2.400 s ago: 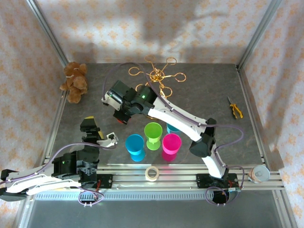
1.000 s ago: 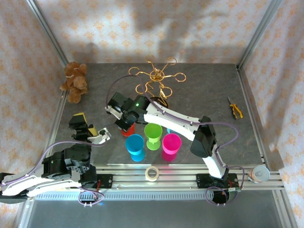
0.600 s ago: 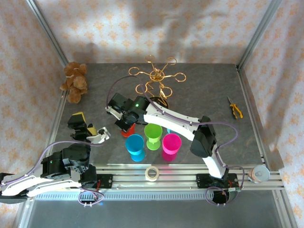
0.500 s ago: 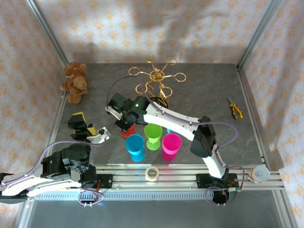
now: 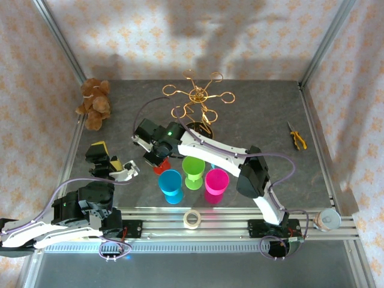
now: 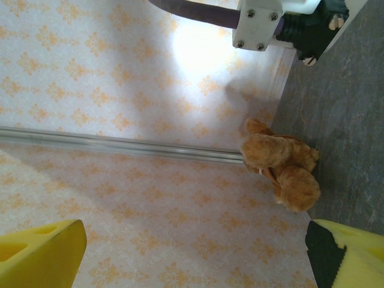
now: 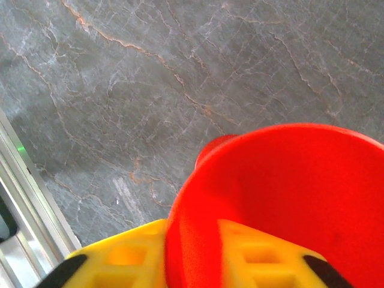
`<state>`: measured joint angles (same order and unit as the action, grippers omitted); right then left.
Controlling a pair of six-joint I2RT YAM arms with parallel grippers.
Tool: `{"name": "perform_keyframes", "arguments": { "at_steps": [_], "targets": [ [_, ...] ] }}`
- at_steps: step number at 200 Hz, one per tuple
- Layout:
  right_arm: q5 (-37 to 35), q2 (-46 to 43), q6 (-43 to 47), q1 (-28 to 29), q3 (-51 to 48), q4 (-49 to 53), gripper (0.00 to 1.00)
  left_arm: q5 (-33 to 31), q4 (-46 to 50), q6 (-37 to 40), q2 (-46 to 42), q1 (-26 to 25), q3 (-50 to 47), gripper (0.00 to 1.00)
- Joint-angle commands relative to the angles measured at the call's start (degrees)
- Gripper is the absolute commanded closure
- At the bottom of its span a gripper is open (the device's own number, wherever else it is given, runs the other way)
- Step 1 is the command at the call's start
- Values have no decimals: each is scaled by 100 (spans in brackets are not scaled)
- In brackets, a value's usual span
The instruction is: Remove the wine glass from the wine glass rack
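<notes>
My right gripper (image 7: 192,258) has its jaws astride the red plastic wine glass (image 7: 288,192) rim; pinching or loose, I cannot tell. I want a full release before rising straight up.

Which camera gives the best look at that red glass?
The right wrist view: the red glass sits large and close, its wall between the right gripper's yellow fingers. The top external view shows a small red patch of it beside that gripper, near the blue glass.
</notes>
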<state>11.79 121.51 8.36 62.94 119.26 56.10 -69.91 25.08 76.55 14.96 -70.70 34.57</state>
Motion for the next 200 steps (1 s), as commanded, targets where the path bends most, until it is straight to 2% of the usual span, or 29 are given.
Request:
{"name": "perform_keyframes", "arguments": {
  "at_steps": [1, 55, 88, 173, 200],
  "targets": [
    [-104, 61, -80, -27, 293, 78, 70, -2, -117, 44, -79, 57, -3, 3],
    [-284, -65, -63, -25, 650, 255, 62, 4, -391, 149, -8, 57, -143, 3],
    [-389, -280, -9, -26, 878, 382, 61, 32, -515, 191, 38, 64, -161, 3],
    [-595, -1315, -17, 147, 872, 445, 59, 116, -1103, 97, 154, 52, -187, 1],
    [-872, -1858, -49, 328, 450, 356, 59, 166, -1240, -93, 355, 54, -95, 1]
  ]
}}
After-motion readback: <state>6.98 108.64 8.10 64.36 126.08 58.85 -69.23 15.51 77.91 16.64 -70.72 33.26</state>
